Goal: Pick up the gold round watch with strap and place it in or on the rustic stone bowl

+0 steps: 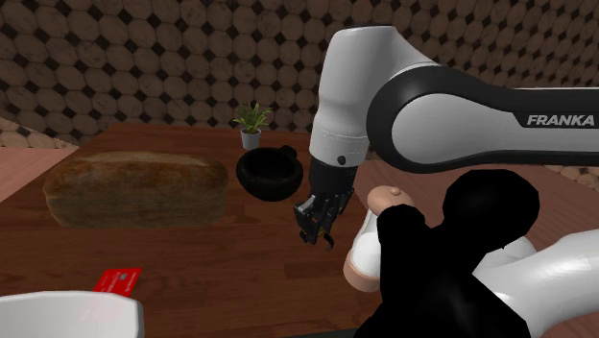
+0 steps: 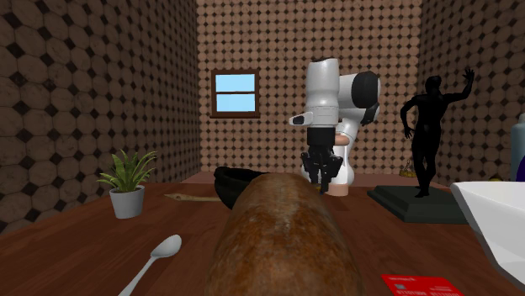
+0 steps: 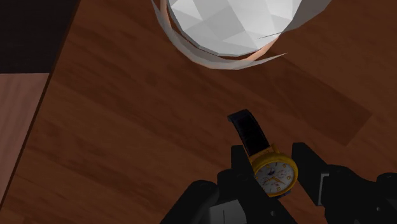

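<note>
Wooden table (image 1: 192,259), one dark bowl (image 1: 270,175), one gold watch (image 3: 274,173) clasped by tool (image 3: 270,159)

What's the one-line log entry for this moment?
jaws: shut on gold watch | watch: held above wooden table | dark bowl: apart from jaws, watch not yet in it

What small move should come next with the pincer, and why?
Probably swing the black pincer toward the dark round bowl, up-left in the shoulder view: it seems to clasp the gold round watch with dark strap, clear of the brown wooden table.
</note>
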Controlling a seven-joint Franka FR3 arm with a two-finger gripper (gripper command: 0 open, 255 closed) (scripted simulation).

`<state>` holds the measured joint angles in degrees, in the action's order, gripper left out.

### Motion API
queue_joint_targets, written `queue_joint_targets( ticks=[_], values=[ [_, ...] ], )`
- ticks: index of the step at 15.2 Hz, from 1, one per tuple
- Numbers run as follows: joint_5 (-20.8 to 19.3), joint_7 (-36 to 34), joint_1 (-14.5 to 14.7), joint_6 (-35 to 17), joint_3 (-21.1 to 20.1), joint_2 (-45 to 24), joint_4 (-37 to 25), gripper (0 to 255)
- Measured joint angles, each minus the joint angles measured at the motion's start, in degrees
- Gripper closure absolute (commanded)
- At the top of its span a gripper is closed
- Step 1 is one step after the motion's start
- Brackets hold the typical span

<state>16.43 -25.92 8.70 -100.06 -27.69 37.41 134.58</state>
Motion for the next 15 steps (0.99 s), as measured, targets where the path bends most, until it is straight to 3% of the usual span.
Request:
queue_joint_targets(
  ticks=[15],
  values=[
    [-1.5, -0.6, -0.7, 8.5, 1.6, -1.0, -9.5, 255]
  ],
)
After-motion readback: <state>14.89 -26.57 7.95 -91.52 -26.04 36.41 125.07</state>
